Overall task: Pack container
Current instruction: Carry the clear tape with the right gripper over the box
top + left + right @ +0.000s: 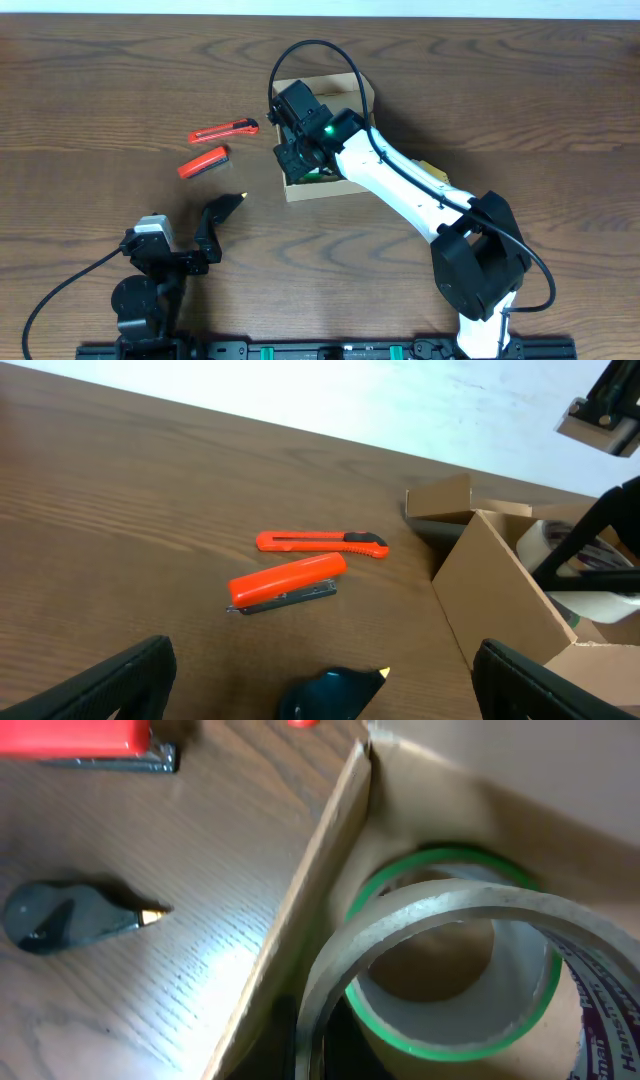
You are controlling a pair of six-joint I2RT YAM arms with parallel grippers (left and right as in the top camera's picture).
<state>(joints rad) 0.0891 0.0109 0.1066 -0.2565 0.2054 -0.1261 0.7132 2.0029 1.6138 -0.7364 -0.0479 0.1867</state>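
The brown cardboard container (318, 191) stands open at the table's middle back; it also shows in the left wrist view (500, 592) and the right wrist view (300, 920). My right gripper (300, 160) is inside it, shut on the wall of a brownish tape roll (440, 905), with its fingers (312, 1045) on either side of that wall. The held roll stands tilted over a green-edged tape roll (520, 1000) lying in the container. My left gripper (215, 228) is open and empty near the front left, its fingers (330, 695) wide apart.
An orange utility knife (225, 130) and an orange stapler (203, 162) lie left of the container, also seen from the left wrist as knife (320, 542) and stapler (285, 580). A dark teal object with a yellow tip (238, 198) lies on the table just ahead of the left gripper.
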